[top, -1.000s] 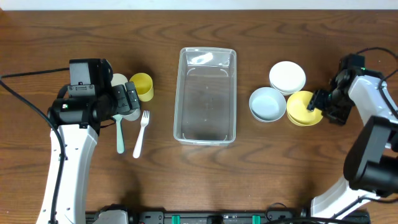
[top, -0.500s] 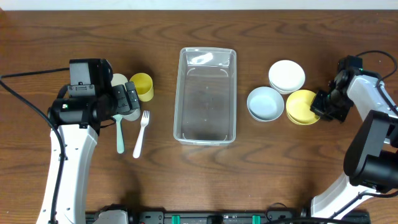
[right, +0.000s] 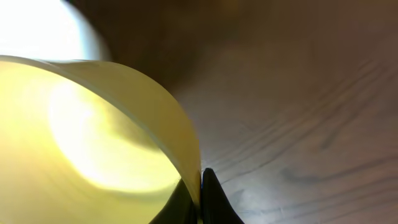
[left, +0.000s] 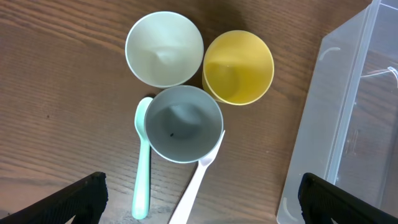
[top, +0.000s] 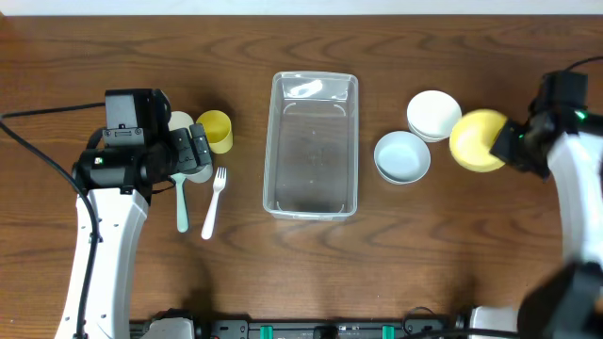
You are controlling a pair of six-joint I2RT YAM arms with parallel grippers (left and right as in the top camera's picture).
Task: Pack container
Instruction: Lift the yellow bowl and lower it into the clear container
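container mid-desk, well left of right jaws; left jaws wide; right jaws pinching yellow bowl rim; bowl's shifted since earlier

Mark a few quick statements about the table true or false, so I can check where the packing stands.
1. The container has nothing in it. True.
2. The right gripper is shut on the yellow bowl. True.
3. The left gripper is shut on a cup. False: it is open above the three cups and holds nothing.
4. The fork lies inside the container. False: the fork is on the table beside the mint spoon, left of the container.
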